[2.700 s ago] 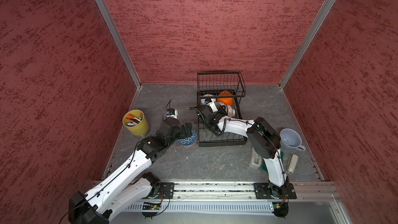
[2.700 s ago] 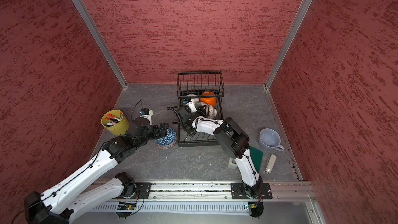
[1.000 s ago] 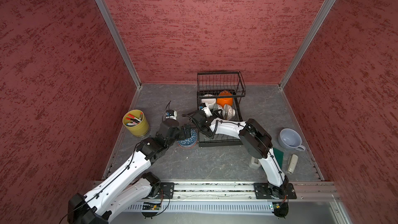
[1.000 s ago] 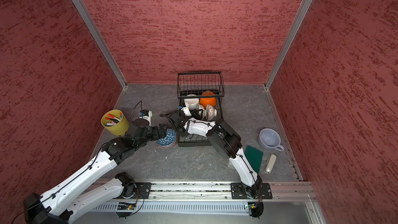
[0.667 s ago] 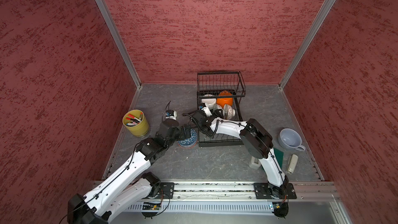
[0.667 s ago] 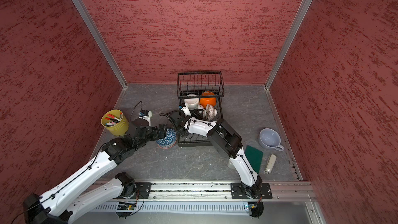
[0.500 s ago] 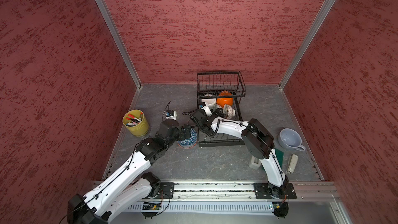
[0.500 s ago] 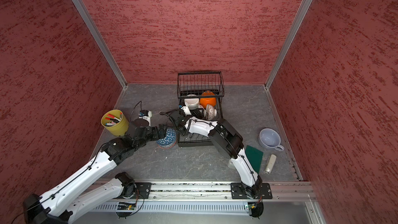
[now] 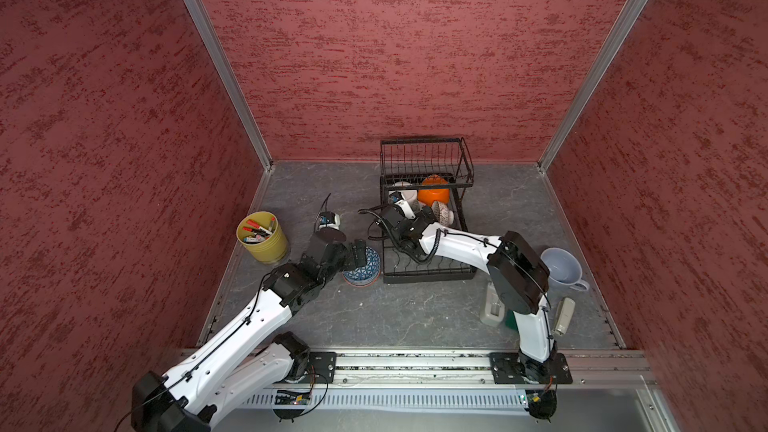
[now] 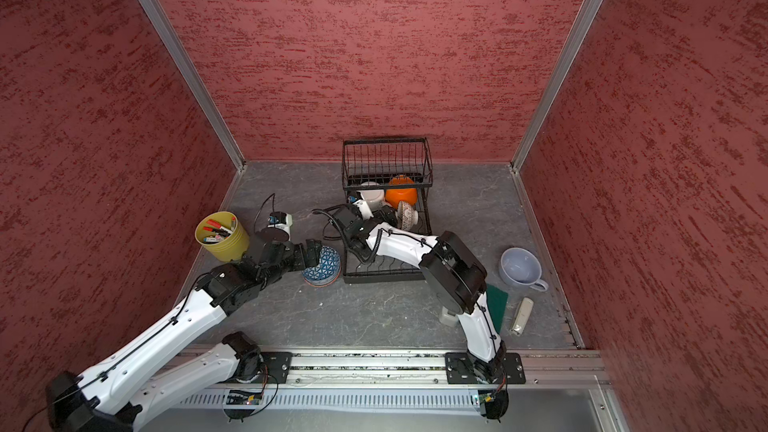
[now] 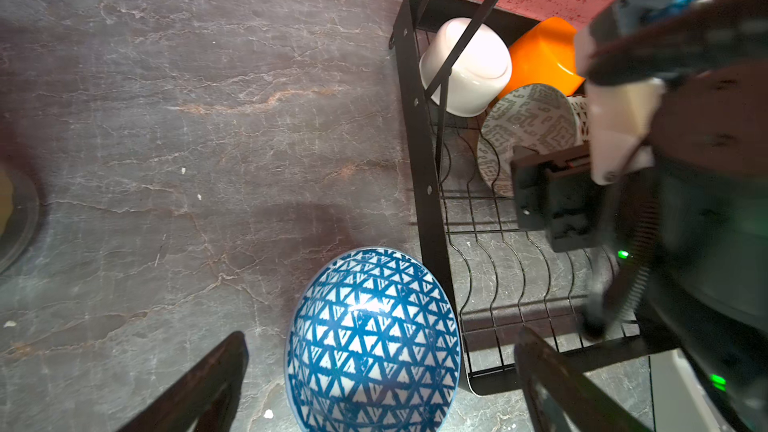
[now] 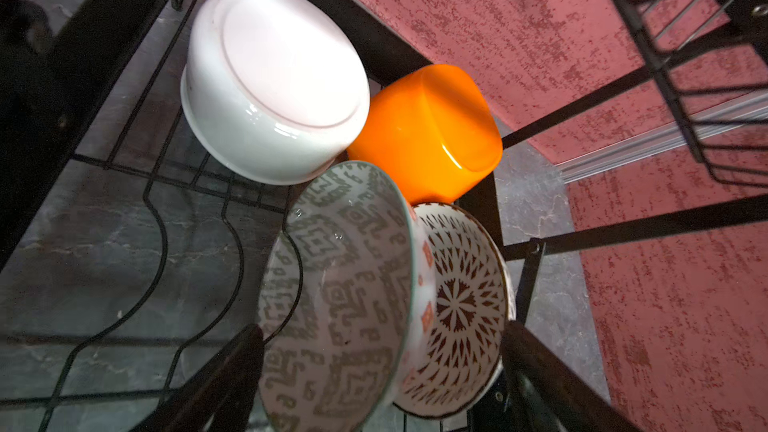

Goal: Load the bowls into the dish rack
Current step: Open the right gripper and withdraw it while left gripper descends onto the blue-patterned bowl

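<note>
Three red walls (image 9: 395,56) enclose the grey tabletop (image 9: 395,313) bearing the dish rack (image 9: 428,277).

Place: a robot test cell in a lab, not a real kitchen.
Walls: red textured panels (image 9: 374,56) box in the dish rack (image 9: 424,160) on three sides, joined by metal corner strips (image 9: 216,60).
Base: a grey stone-look surface (image 9: 395,313) under the rack.
Mounting: two robot arms (image 9: 249,317) bolted to a metal rail (image 9: 415,361) in front of the rack.

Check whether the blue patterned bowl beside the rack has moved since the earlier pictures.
No. The blue patterned bowl sits by the dish rack's front left corner, just where it was.
</note>
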